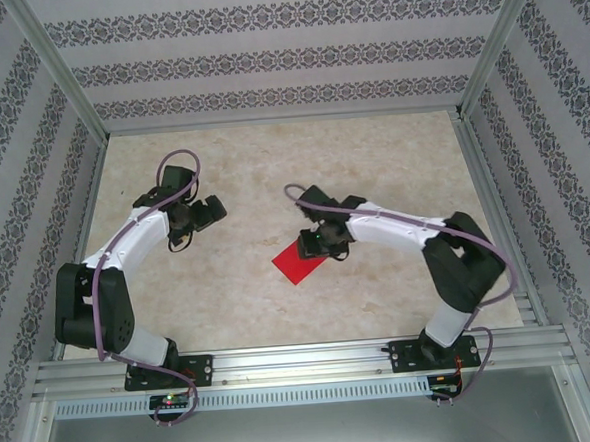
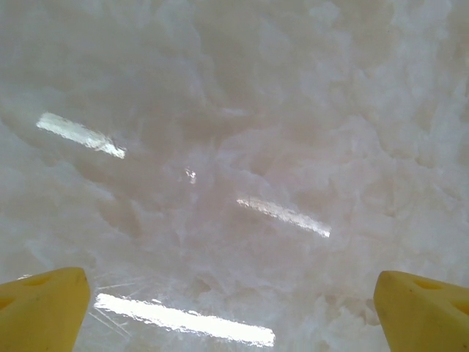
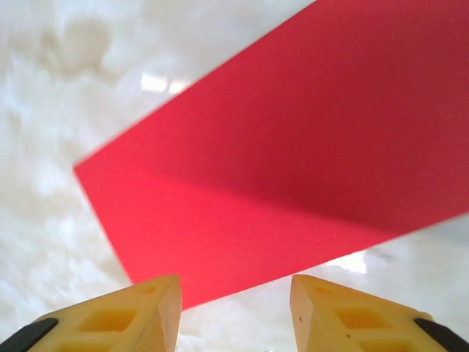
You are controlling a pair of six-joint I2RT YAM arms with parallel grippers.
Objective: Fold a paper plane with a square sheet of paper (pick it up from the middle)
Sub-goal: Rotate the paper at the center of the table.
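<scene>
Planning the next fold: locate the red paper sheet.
Top view: the red paper sheet lies on the table near centre, partly under the right gripper.

Where things lie
The square sheet of paper (image 1: 300,263) lies on the worktop (image 1: 371,156), its far right edge by the right fingers (image 3: 139,315). The left fingers (image 2: 44,308) are well apart, to its left.

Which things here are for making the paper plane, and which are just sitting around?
For the job:
- red paper, flat on the table
- right gripper, open, right by the paper's edge
- left gripper, open, over bare table

Just there:
- table
- patterned walls
- metal rail at the near edge
</scene>
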